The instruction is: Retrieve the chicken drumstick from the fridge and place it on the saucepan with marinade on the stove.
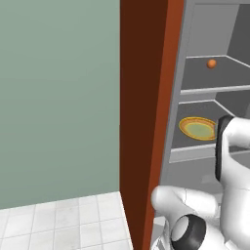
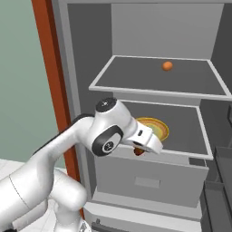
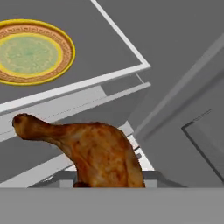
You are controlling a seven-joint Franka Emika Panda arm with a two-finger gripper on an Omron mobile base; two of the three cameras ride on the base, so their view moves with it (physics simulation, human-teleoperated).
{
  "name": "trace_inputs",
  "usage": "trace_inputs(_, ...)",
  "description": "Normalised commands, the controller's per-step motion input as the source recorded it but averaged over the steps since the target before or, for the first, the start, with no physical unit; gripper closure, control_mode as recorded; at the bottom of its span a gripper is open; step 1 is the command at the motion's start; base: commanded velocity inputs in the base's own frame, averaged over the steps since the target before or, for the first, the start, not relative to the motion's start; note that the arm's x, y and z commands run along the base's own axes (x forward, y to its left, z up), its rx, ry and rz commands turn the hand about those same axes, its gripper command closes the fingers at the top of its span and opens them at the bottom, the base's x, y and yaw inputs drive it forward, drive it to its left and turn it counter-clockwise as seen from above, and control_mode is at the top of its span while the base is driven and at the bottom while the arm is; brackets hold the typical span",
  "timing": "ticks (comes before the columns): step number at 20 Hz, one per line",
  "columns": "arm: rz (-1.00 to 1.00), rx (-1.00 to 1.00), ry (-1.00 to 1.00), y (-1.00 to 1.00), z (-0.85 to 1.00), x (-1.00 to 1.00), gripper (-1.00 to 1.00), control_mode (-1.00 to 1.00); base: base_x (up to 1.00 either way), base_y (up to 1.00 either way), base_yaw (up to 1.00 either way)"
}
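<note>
The fridge [image 2: 81, 68] stands open, its grey shelves showing. My gripper [image 2: 141, 149] hangs just in front of the middle shelf's front edge, shut on the chicken drumstick [image 2: 137, 152]. Up close in the hand view, the brown drumstick [image 3: 94, 151] sits right at the fingers, thick end low and thin bone end pointing left; the fingertips show on either side of it. It is clear of the yellow plate [image 3: 33, 51]. The saucepan, marinade and stove are out of view.
The yellow plate [image 2: 156, 127] lies on the middle shelf behind the hand. A small orange ball [image 2: 167, 65] rests on the upper shelf. A red-brown wood panel [image 1: 141, 122] borders the fridge [image 1: 195, 29] on the left; a drawer front [image 2: 149, 179] lies below.
</note>
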Motion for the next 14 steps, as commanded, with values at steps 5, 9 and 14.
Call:
trace_inputs(5, -0.23, 0.00, -0.06, 0.28, -0.05, -0.99, 1.00, -1.00, 0.00, 0.00, 0.00)
trace_inputs(9, -0.13, 0.00, -0.11, 0.67, 0.00, -0.92, 1.00, -1.00, 0.00, 0.00, 0.00)
trace_inputs(14, -0.16, 0.00, -0.04, 0.20, -0.11, -0.67, 1.00, -1.00, 0.00, 0.00, 0.00)
